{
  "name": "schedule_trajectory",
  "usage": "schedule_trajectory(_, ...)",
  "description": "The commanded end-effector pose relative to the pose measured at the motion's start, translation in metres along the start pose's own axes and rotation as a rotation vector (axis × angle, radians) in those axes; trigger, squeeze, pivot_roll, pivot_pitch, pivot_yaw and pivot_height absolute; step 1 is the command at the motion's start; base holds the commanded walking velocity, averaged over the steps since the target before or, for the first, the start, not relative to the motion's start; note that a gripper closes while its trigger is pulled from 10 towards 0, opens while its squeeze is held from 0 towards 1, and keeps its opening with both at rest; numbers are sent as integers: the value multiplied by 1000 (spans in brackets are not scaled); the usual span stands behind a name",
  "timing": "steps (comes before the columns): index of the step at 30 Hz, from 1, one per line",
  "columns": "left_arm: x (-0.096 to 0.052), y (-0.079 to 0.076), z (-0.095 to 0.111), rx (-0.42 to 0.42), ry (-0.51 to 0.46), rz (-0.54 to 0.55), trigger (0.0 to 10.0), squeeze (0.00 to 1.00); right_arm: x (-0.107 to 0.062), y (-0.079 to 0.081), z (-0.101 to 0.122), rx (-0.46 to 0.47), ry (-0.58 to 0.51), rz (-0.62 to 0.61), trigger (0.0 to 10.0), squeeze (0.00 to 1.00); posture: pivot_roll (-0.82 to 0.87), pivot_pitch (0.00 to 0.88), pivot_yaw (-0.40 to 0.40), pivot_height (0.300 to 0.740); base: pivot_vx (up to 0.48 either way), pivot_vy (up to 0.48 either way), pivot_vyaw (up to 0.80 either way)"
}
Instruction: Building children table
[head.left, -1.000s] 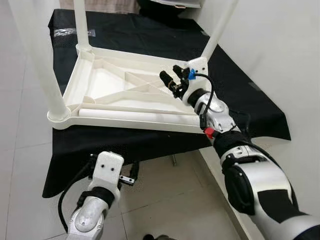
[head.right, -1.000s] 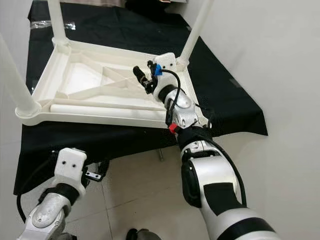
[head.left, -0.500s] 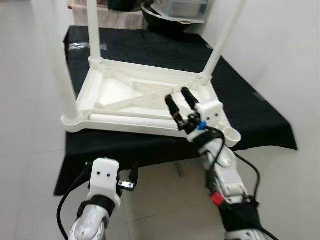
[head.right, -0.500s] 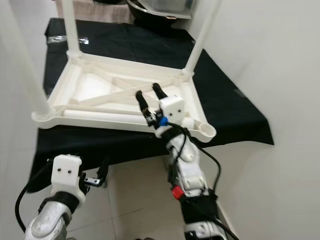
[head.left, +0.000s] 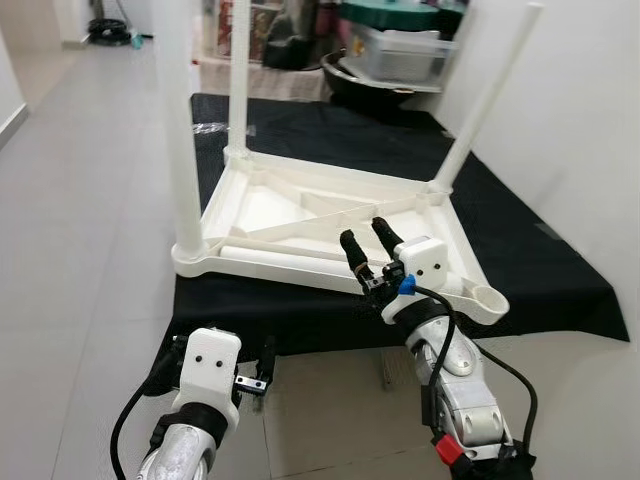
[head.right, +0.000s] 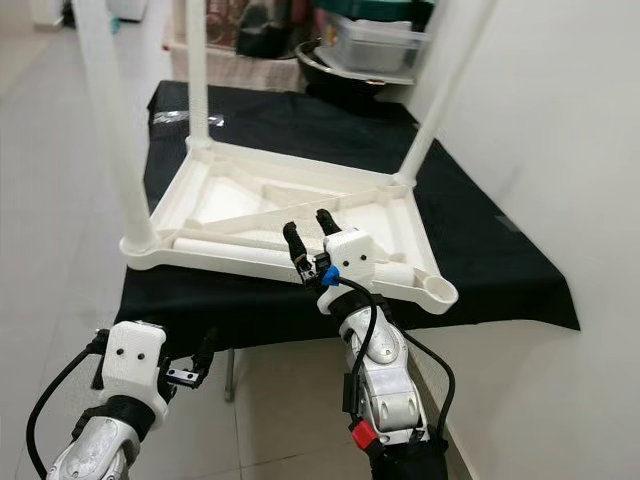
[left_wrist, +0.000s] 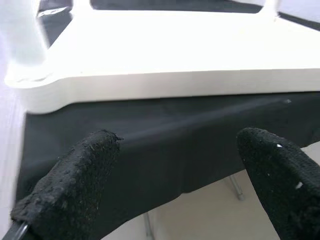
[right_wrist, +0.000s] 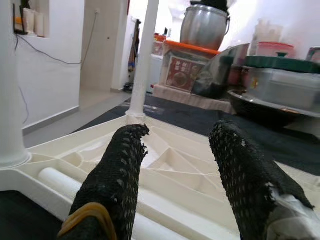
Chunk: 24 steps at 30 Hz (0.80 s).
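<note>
You had the left gripper (head.left: 253, 366) low in front of the black cloth-covered table (head.left: 545, 260), its two black fingers (left_wrist: 75, 175) spread wide and holding nothing; ahead of and above those fingertips ran the near rim of the upturned white plastic children's tabletop (head.left: 300, 215), with the hanging black cloth between. Beyond the left finger stood the near-left white tubular leg (head.left: 178, 150), upright in its corner socket, and the far-left leg (head.left: 239, 80) stood upright further on. Just past the rim, inside the tray, a loose white tubular leg (head.left: 275, 250) lay flat along the near edge. You held the right gripper (head.left: 368, 240) raised at that near rim, its fingers (right_wrist: 117, 180) parted wide and empty, tips just over the edge and pointing into the ribbed underside; the loose leg lay below and just ahead of its left finger. Beyond the right finger the far-right leg (head.left: 485, 100) rose, tilted, from its corner, and beside that finger, to the right, the near-right round corner socket (head.left: 487, 298) sat open with no leg in it
</note>
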<state>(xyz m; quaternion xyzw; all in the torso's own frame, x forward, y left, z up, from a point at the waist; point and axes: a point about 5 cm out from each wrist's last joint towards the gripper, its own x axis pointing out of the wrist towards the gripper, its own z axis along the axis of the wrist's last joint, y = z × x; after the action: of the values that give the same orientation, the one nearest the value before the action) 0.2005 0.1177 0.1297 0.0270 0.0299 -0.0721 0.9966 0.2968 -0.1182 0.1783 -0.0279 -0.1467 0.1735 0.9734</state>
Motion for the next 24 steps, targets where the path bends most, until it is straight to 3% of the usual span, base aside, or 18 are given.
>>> schedule_trajectory(1,1,-6,-3,-7,16,-28,10000,0,0,-10,-1,-27,18,-32,10000,0,102,31,-149,740,0,-390,0)
schedule_trajectory(20,7,-6,-4,-26,40,-24,10000,0,9,-16,2,-40,53,-41,10000,0,92,51,-160,740,226,-360,0)
schedule_trajectory(24,8,-6,-3,-41,42,-12,10000,0,12,-20,0,20,89,-12,10000,0,90,53,-162,740,70,-78,0)
